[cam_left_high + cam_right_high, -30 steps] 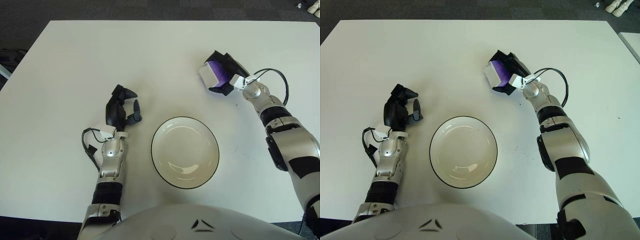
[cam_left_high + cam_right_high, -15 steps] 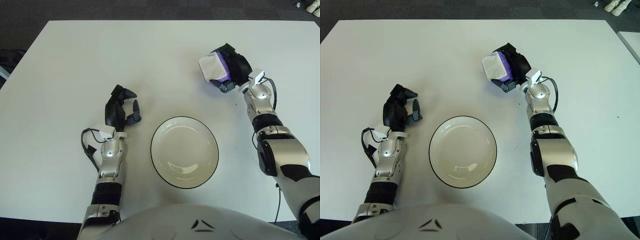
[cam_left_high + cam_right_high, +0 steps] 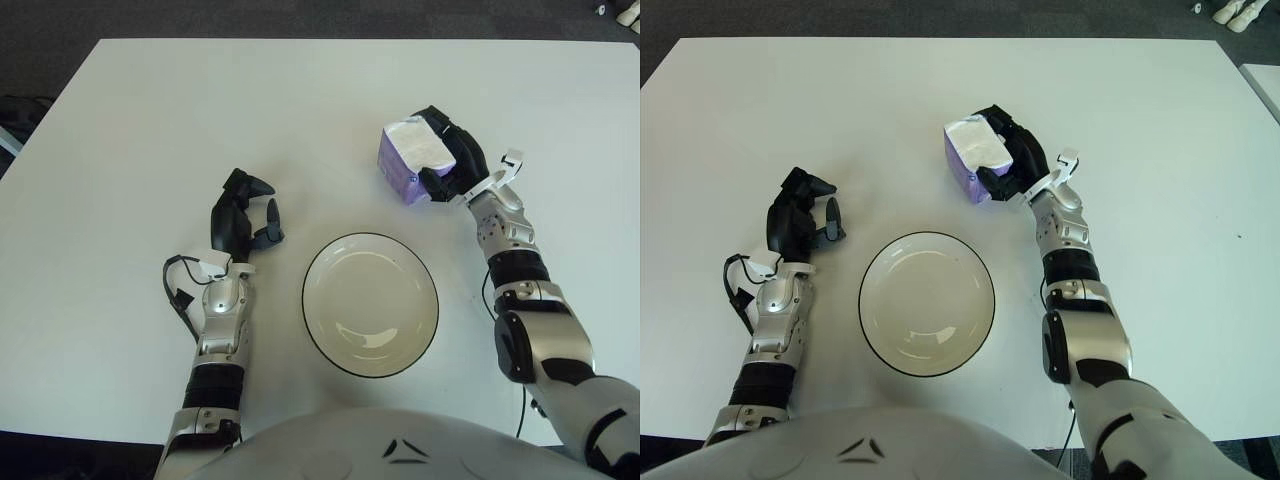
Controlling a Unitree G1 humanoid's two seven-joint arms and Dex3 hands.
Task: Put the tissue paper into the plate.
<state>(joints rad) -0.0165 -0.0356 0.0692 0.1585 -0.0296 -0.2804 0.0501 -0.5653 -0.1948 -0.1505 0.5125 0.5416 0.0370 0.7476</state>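
Plate (image 3: 370, 304), white with a dark rim, sits on the white bench (image 3: 120, 130) near the front edge, about midway between the side edges; nothing in it. Left robot hand (image 3: 242, 215) shows just left of the plate, a bit farther back, fingers loosely curled and holding nothing; whether it touches the bench can't be told. Farther back, right of the plate, the right robot hand (image 3: 450, 165) is clamped on the tissue paper (image 3: 408, 160), a purple pack with white tissue showing on top. Dark fingers (image 3: 1012, 150) wrap the pack's right side and near end, and the pack sticks out to the left of the palm. The pack sits beyond the plate's far-right rim, not over the plate. Whether it is lifted off the bench surface or touching it can't be told.
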